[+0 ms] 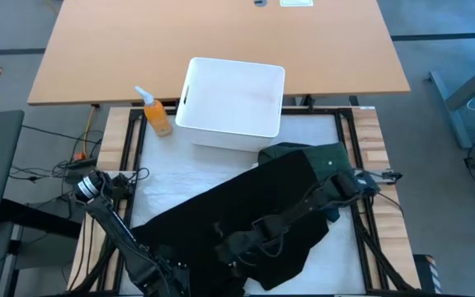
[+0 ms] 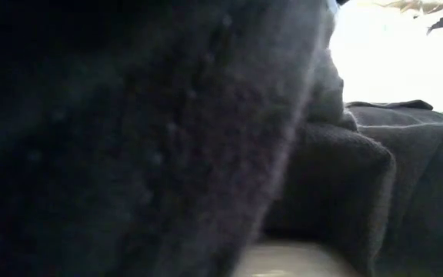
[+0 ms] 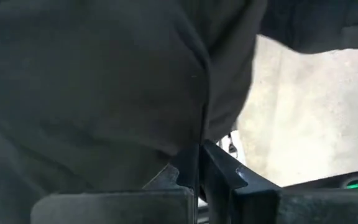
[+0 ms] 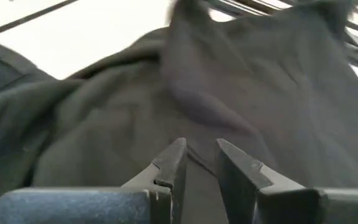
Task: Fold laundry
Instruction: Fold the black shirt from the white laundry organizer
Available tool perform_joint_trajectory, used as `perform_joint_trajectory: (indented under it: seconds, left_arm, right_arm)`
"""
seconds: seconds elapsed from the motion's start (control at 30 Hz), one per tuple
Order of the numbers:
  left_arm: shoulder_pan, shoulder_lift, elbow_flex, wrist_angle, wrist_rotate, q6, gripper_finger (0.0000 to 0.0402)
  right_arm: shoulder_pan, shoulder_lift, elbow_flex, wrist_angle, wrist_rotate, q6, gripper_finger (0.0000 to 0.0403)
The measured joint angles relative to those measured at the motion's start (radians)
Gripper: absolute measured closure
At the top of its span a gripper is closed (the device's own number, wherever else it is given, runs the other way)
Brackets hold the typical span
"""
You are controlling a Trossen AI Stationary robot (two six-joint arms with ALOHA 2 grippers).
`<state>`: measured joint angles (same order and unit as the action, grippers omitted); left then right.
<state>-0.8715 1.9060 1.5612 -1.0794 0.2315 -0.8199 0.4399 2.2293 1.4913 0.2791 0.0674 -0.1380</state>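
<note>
A black garment [image 1: 246,194] lies spread slantwise across the white-padded table, from the near left to the far right. Its far right end covers part of a dark green garment [image 1: 324,157]. My left gripper [image 1: 176,276] is at the garment's near left end, pointing steeply down and shut on the cloth [image 3: 135,93]. My right gripper [image 1: 225,247] reaches in from the right over the garment's near middle, with cloth [image 4: 197,93] between its fingers. Dark cloth [image 2: 168,138] fills the low view close to the camera. My left gripper pinches a fold of the black cloth [image 3: 199,134] between its two shut fingers, coming from above. A crease runs away from the fingertips and the cloth drapes to either side. My right gripper has a ridge of the black cloth [image 4: 201,163] between its two fingers [image 4: 173,158], which stand a little apart. They come slanting down from the table's right side. The cloth around them is held up off the table in soft wrinkles.
A white plastic bin [image 1: 190,82] stands at the table's far middle, with an orange spray bottle [image 1: 157,115] to its left. White padding [image 1: 171,177] shows bare at the far left. A wooden desk [image 1: 138,41] lies beyond the table.
</note>
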Motion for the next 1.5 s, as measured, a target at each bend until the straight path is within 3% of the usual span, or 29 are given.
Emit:
perform_joint_trajectory:
  seconds: [0.2,0.47,0.7,0.87,1.27,1.5]
  left_arm:
    - [-0.002,0.0,0.0,-0.076,0.038,-0.008,0.0401]
    - [0.0,0.0,0.0,-0.09,0.079,0.015,0.0401]
    - [-0.007,0.0,0.0,-0.09,0.093,0.014,0.0401]
    - [-0.008,0.0,0.0,-0.089,0.097,0.016,0.0401]
    - [-0.008,0.0,0.0,-0.076,0.096,0.011,0.0401]
    - [-0.008,0.0,0.0,-0.073,0.098,0.008,0.0401]
  right_arm:
    - [-0.003,0.098,0.174,-0.127,-0.112,-0.093,0.0291]
    - [-0.007,0.192,0.338,-0.186,-0.122,-0.159,0.0258]
    - [-0.02,0.231,0.382,-0.221,-0.121,-0.14,0.021]
    - [-0.029,0.231,0.383,-0.225,-0.115,-0.132,0.02]
    - [-0.033,0.247,0.383,-0.276,-0.126,-0.114,0.0215]
    - [-0.044,0.247,0.383,-0.282,-0.126,-0.098,0.0278]
